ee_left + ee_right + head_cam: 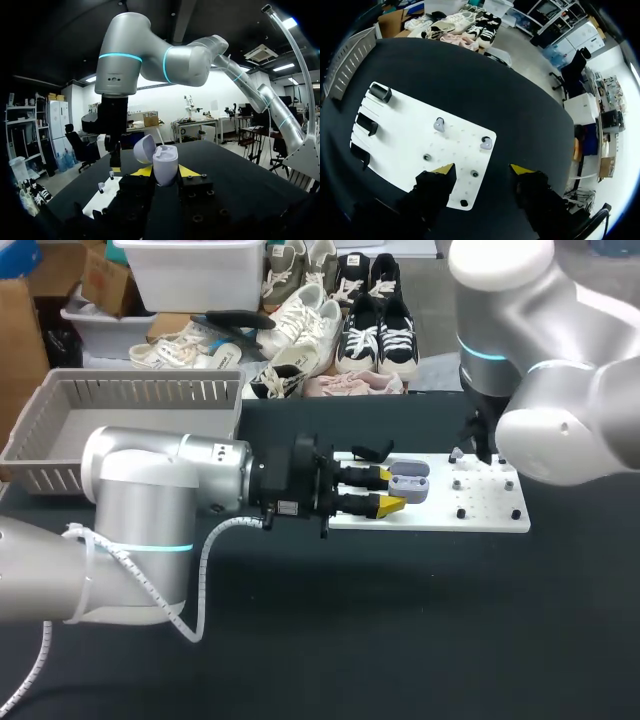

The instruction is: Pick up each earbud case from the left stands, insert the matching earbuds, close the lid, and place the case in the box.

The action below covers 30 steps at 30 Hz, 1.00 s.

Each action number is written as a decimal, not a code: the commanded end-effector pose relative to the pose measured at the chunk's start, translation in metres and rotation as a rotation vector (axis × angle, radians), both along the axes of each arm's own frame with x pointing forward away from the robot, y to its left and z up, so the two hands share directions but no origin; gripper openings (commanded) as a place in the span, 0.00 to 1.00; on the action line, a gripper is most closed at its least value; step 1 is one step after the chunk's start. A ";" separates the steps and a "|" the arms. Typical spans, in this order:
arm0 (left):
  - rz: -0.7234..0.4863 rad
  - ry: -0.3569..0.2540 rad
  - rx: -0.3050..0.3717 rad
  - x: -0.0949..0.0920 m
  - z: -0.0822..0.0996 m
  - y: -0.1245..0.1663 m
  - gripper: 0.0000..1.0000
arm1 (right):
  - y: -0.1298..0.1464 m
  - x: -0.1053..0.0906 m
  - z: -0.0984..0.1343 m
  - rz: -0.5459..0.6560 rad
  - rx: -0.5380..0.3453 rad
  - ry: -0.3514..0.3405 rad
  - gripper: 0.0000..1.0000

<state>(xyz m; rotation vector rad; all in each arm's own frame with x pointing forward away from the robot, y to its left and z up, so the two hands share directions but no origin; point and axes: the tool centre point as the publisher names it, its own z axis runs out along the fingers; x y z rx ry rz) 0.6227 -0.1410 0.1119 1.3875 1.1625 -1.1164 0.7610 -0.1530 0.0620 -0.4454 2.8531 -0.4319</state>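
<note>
My left gripper (392, 491) is shut on a lavender earbud case (409, 481), held over the white board (440, 518) with its lid open. The left wrist view shows the case (164, 164) upright between the yellow fingertips (143, 171), the lid tipped back. My right gripper (482, 170) hangs open above the board's (405, 145) far end. Two lavender earbuds (439, 124) (486, 143) sit on pegs there, the second one just ahead of its fingers. Nothing is between them. In the left wrist view this gripper (115, 161) hovers just above the earbuds (111, 173).
A grey slatted basket (120, 405) stands at the back left of the black table. Three black stands (380, 92) line the board's end away from my right gripper. Small black pegs (474, 173) dot the board near the earbuds.
</note>
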 end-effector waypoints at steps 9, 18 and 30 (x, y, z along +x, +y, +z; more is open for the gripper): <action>0.002 -0.002 -0.003 0.000 -0.001 0.000 0.00 | -0.001 0.013 -0.016 -0.020 0.017 0.025 0.47; 0.002 -0.002 -0.003 0.000 -0.001 0.000 0.00 | -0.005 0.019 -0.022 -0.033 0.029 0.025 0.45; 0.002 -0.002 -0.003 0.000 -0.001 0.000 0.00 | -0.010 0.022 -0.031 -0.041 0.039 0.019 0.40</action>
